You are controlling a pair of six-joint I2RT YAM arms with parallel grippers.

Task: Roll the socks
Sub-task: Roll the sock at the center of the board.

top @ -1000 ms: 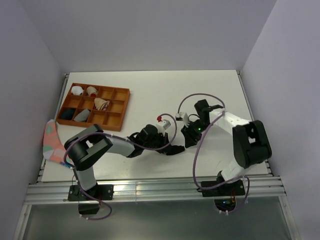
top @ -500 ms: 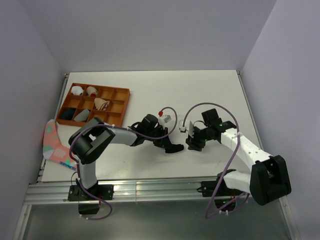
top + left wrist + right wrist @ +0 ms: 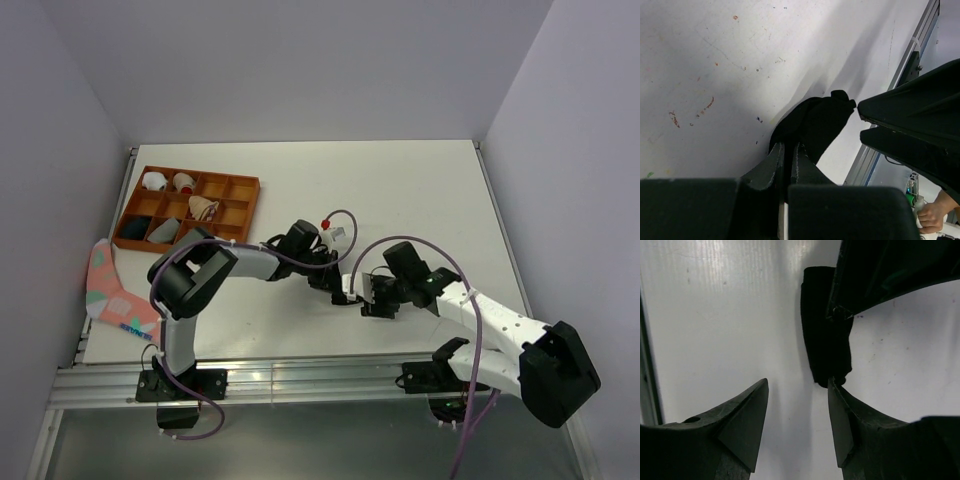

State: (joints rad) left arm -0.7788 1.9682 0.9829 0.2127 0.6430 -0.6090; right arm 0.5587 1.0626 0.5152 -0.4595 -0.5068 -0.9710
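**Right gripper [image 3: 797, 385] has swung in to the black sock [image 3: 825, 340]**

The left gripper [image 3: 787, 147] is clenched on one end of the black sock, pinning it to the table [image 3: 715, 60] mid-front, probably as an anchor for rolling. The right gripper stands about half open. The loose end lies just off one finger, not yet between them.

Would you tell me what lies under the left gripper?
A black sock on the table, pinched by the shut left gripper; its end beneath the fingers is hidden.
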